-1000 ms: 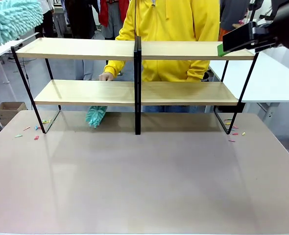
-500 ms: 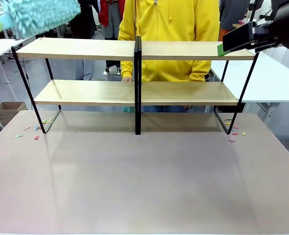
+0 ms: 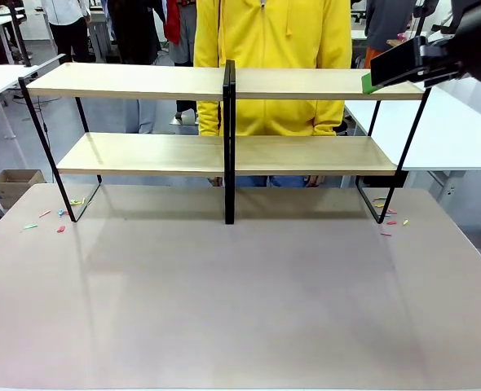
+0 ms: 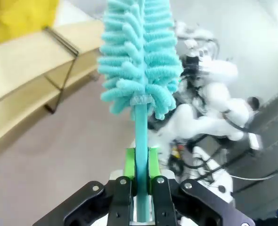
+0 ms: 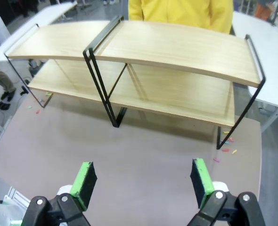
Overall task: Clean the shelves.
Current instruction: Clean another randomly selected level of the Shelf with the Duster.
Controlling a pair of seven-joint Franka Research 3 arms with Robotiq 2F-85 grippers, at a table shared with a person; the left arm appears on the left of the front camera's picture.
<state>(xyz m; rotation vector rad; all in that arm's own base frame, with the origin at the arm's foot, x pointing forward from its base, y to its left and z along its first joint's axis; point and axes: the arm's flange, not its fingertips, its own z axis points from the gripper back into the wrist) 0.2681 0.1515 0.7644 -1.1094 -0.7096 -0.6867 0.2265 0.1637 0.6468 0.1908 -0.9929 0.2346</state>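
Tabletop (image 3: 240, 301): 1 shelves (image 3: 143, 81), 2 boards; left gripper (image 4: 140, 181) clamps 1 duster (image 4: 139, 61), right gripper (image 5: 141, 181) spread.

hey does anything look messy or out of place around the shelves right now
Yes, mildly. Small coloured scraps lie scattered on the tabletop beside both end legs of the shelves: one cluster at the left, another at the right. The boards themselves sit level and bare.

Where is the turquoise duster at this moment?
In the left wrist view the duster stands upright, its handle clamped in the left pincer, raised beside the end of the shelves, not touching them.
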